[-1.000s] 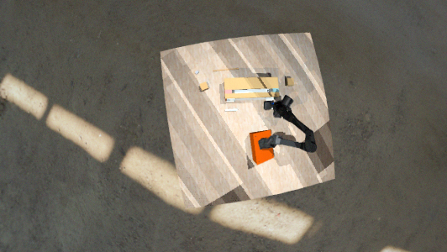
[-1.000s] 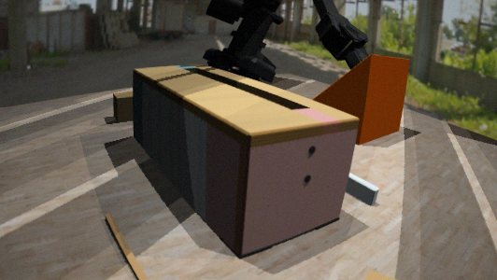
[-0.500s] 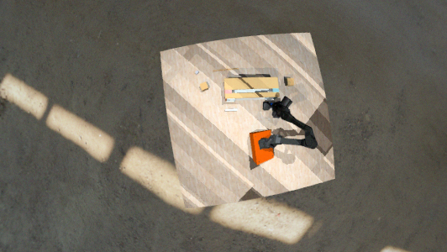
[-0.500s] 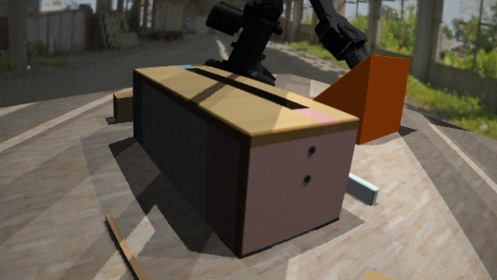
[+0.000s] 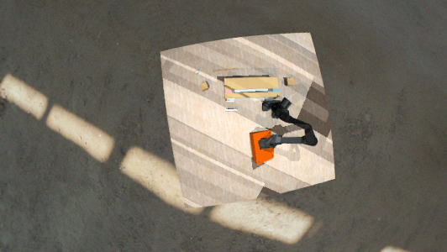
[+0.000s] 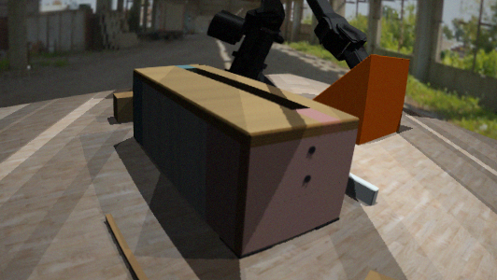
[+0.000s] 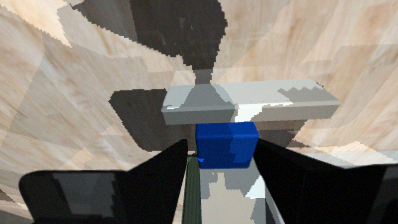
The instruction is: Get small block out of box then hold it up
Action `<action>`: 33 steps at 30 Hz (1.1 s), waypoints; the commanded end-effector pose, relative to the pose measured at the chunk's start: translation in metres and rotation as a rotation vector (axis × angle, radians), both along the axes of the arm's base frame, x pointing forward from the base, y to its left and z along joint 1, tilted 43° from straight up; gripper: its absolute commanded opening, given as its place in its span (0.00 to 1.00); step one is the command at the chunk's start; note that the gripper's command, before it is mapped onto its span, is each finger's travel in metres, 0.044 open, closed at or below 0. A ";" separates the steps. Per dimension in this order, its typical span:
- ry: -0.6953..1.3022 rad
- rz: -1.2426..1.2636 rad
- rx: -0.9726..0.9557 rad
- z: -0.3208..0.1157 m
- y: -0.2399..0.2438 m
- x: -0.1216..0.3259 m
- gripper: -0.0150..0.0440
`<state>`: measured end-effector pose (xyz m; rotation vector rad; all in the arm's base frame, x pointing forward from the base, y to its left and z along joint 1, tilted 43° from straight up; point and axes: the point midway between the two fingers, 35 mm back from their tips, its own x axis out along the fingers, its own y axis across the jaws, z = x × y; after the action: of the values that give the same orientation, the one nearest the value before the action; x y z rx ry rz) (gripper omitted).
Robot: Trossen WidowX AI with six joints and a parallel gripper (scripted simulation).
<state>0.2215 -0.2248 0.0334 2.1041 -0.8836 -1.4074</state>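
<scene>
The blue block [image 7: 227, 145] rests outside on the table side of a pale strip, close against a low grey bar [image 7: 280, 97]. Neither the top nor the exterior view shows the block. My gripper [image 7: 218, 143] is partly open and pointed down, with the block between its fingertips. The right finger is at the block's edge; a narrow gap shows at the left finger. In the top and exterior views the gripper is beside the front of the box near its blue end, and its fingertips are hidden. The box [image 5: 252, 82] [image 6: 294, 196] stands upright, with a long slot in its tan top and a pink opposite end.
A dark green edge [image 7: 191, 195] runs close to the left finger. An orange wedge [image 5: 261, 153] [image 6: 385, 98] stands at the arm's base. Small tan blocks stand off both ends of the box. A pale bar [image 5: 231, 110] [image 6: 362, 189] lies near the pink end, and a thin stick [image 6: 123, 247] lies behind.
</scene>
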 end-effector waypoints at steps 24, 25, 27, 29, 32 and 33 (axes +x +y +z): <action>0.001 0.000 0.004 0.044 0.041 0.008 0.25; 0.001 0.000 0.004 0.044 0.041 0.008 0.25; 0.006 0.004 0.002 0.044 0.041 0.008 0.25; 0.044 0.036 -0.012 0.044 0.042 0.008 0.25; 0.131 0.108 -0.043 0.045 0.044 0.008 0.25; 0.160 0.133 -0.053 0.045 0.045 0.008 0.25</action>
<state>0.2291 -0.1820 0.0744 2.0191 -0.7784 -1.4398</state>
